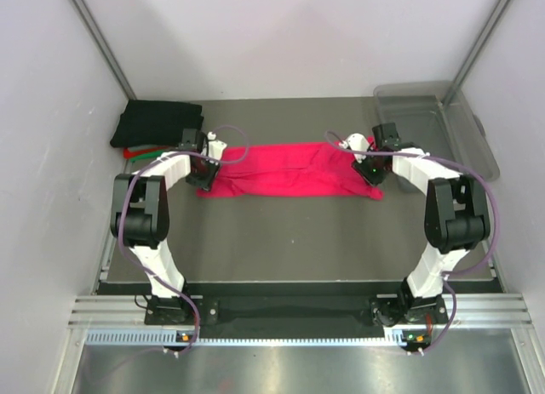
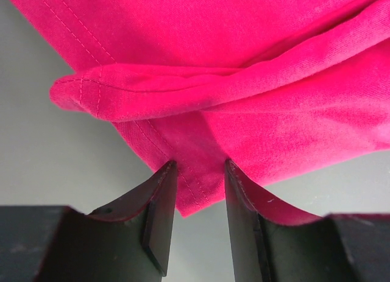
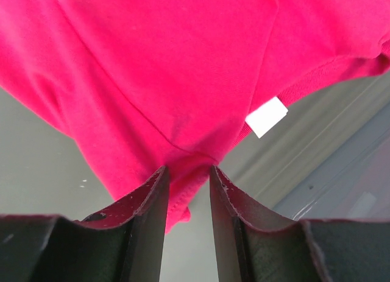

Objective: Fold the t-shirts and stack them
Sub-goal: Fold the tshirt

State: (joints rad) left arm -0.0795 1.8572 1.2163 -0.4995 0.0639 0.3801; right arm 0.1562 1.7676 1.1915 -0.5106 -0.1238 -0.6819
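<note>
The top camera looks down from behind the arm bases onto the whole table. Each wrist camera looks from very near at one end of the pink t-shirt, shared by all views.

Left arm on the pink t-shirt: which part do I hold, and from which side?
Take the stitched hem corner at the left end of the pink t-shirt, coming in low from the left. That corner pokes out thin past the rolled fold, so the jaws of the left gripper can straddle it. The right gripper is part open over the collar end beside the white label.
</note>
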